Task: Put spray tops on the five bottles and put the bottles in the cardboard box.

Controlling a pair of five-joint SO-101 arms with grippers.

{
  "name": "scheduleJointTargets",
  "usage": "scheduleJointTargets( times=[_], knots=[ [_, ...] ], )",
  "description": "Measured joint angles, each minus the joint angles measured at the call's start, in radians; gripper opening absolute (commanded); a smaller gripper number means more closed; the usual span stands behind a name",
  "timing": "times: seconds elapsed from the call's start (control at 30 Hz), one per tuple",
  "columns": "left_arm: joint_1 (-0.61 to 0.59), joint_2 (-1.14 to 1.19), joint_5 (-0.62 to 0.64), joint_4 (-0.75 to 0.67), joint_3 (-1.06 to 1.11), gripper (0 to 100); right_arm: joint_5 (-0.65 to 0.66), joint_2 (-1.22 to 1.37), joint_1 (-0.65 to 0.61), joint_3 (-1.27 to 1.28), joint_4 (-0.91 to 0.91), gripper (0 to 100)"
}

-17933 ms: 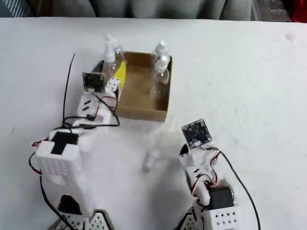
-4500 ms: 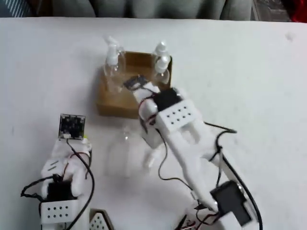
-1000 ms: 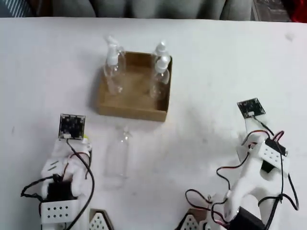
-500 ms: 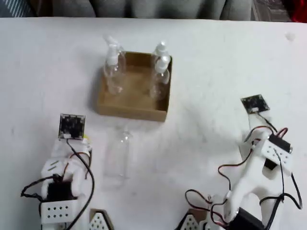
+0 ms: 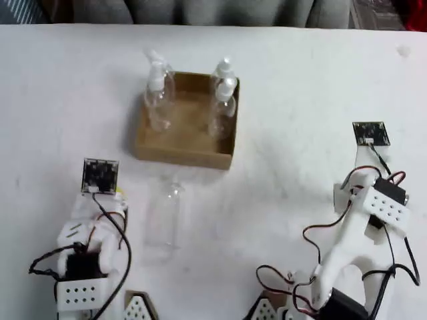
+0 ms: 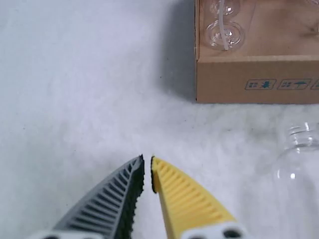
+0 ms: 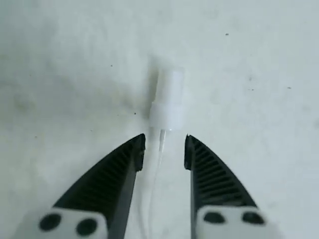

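- Capped bottles (image 5: 223, 107): four, upright in the cardboard box (image 5: 183, 155).
- Uncapped bottle (image 5: 164, 217): one, lying on the desk (image 5: 300, 80) just in front of the box.
- Right wrist view: one loose spray top (image 7: 167, 99) lies on the desk, its tube between the parted fingers of the right tool (image 7: 163, 142).
- Left wrist view: the left tool (image 6: 147, 162) is closed and empty, near the box.

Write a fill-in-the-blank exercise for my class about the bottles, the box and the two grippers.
1. The uncapped bottle lies on the ____ outside the cardboard box.
2. The left gripper is ____.
3. The right gripper is open around the tube of a loose ____.
Missing words: table; shut; spray top.
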Motion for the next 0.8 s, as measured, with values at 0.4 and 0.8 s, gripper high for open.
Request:
scheduleJointTargets(
  times=[0.4, 0.8],
  knots=[
    [0.000, 0.000, 0.000, 0.000, 0.000, 2, -0.011, 0.381, -0.006, -0.218, -0.021, 17.6],
    [0.000, 0.000, 0.000, 0.000, 0.000, 2, -0.011, 0.512, -0.005, -0.272, -0.028, 9.8]
  ],
)
